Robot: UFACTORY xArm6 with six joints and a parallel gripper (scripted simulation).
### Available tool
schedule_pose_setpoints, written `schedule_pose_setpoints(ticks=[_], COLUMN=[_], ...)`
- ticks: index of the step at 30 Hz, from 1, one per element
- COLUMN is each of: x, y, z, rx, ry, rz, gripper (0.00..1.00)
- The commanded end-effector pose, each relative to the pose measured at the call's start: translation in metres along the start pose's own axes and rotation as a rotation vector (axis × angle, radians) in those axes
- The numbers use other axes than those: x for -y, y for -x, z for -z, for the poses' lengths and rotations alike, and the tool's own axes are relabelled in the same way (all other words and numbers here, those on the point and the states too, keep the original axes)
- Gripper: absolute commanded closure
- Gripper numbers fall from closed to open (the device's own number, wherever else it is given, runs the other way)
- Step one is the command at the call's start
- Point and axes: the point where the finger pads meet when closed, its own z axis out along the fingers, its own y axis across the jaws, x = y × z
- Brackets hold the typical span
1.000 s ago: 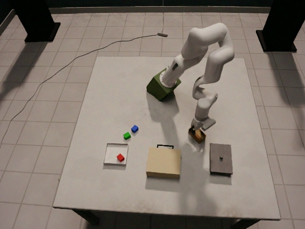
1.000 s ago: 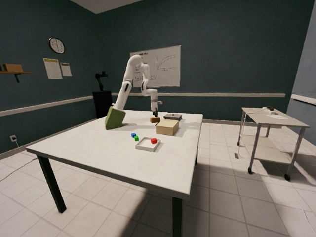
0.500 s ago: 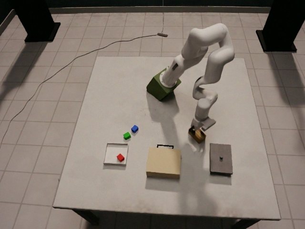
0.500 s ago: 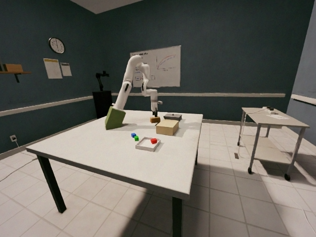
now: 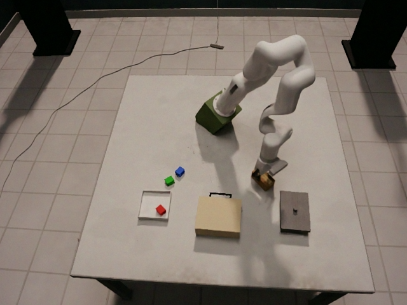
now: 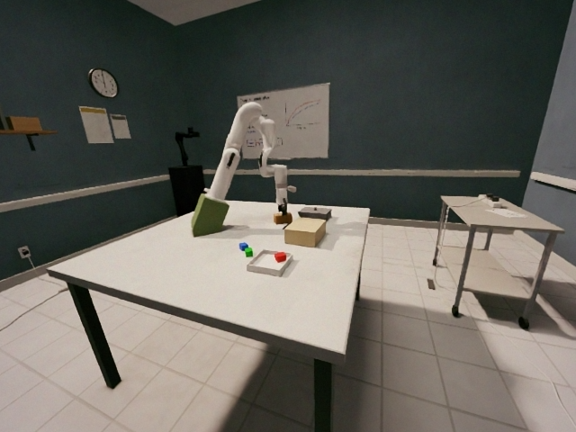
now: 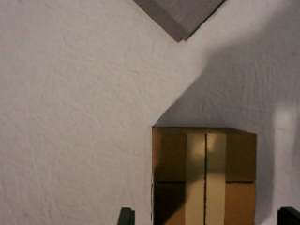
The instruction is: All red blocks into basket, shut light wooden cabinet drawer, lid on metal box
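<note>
Right of light wooden cabinet (image 5: 218,213) (image 6: 304,232), as top view shows it: metal box (image 5: 294,211) (image 6: 314,217) (image 7: 180,19), lid on. Your hand (image 5: 266,173) (image 6: 283,212) (image 7: 206,219): fingers wide, low over small brown carton (image 5: 264,181) (image 6: 282,218) (image 7: 206,173), one fingertip at either side. Carton stands between your arm's base and metal box, near both box and cabinet. Red block (image 5: 160,210) (image 6: 280,256) inside basket (image 5: 152,219) (image 6: 265,271). Green block (image 5: 169,180) (image 6: 248,252) and blue block (image 5: 179,171) (image 6: 243,246) outside on tabletop (image 5: 164,256) (image 6: 209,288), near basket.
</note>
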Motion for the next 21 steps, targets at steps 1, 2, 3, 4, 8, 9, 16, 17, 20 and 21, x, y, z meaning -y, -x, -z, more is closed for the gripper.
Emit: schedule_pose_setpoints(ticks=[1, 2, 3, 4, 8, 9, 16, 17, 20, 21], x=[0.0, 0.0, 0.0, 0.0, 0.0, 0.0, 0.0, 0.0, 0.0, 0.0], y=[-0.001, -0.001, -0.001, -0.001, -0.001, -0.001, -0.001, -0.002, -0.002, -0.002], z=[-0.005, -0.007, -0.008, -0.01, -0.016, -0.017, -0.025, -0.026, -0.03, -0.031], rx=[-0.009, -0.009, -0.009, -0.009, -0.009, -0.009, -0.009, -0.009, -0.009, -0.009], ry=[-0.001, -0.001, -0.001, -0.001, -0.001, -0.001, -0.001, -0.001, -0.001, -0.001], rz=[0.001, 0.001, 0.001, 0.001, 0.001, 0.001, 0.001, 0.001, 0.001, 0.001], gripper=[0.1, 0.1, 0.1, 0.1, 0.1, 0.1, 0.1, 0.1, 0.1, 0.1])
